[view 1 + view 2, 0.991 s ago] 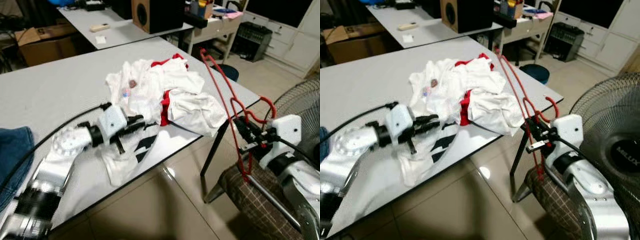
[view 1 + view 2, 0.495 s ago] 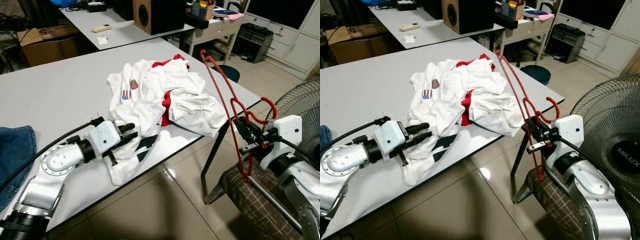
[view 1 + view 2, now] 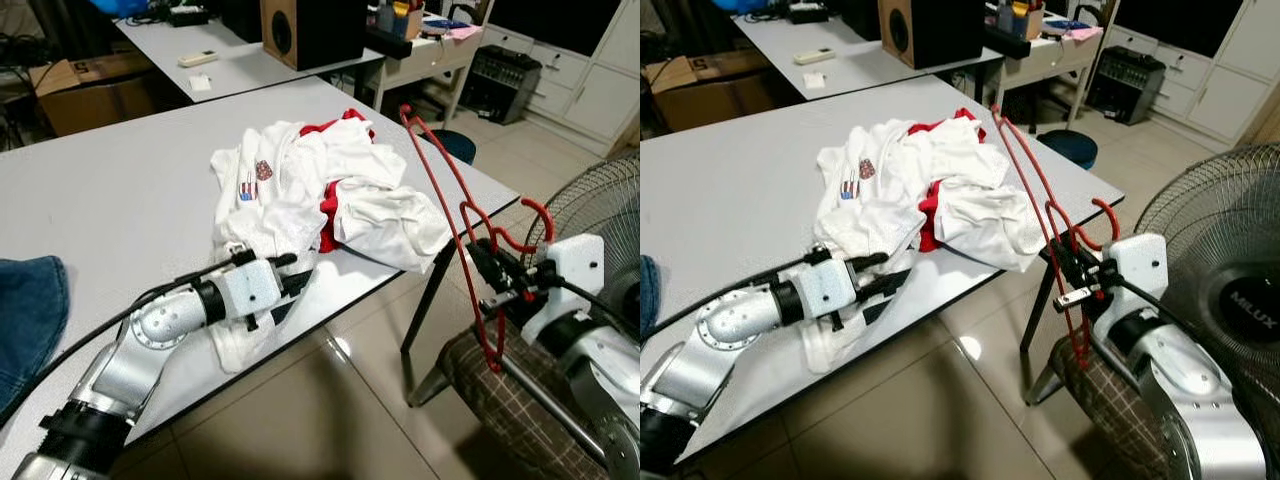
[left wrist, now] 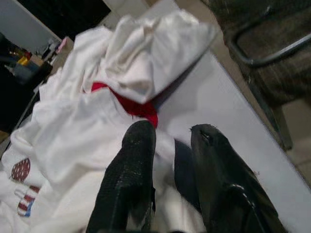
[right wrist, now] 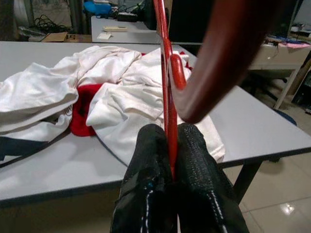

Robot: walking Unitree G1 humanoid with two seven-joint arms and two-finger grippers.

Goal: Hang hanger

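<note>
Gripping red hanger, right pincer

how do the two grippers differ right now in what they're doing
The right gripper is shut on the red hanger, held upright off the table's edge; the left gripper is open, holding nothing. The left gripper lies low on the white clothes on the grey table; the right is beside the table, above a plaid chair. Both have two black fingers.
</note>
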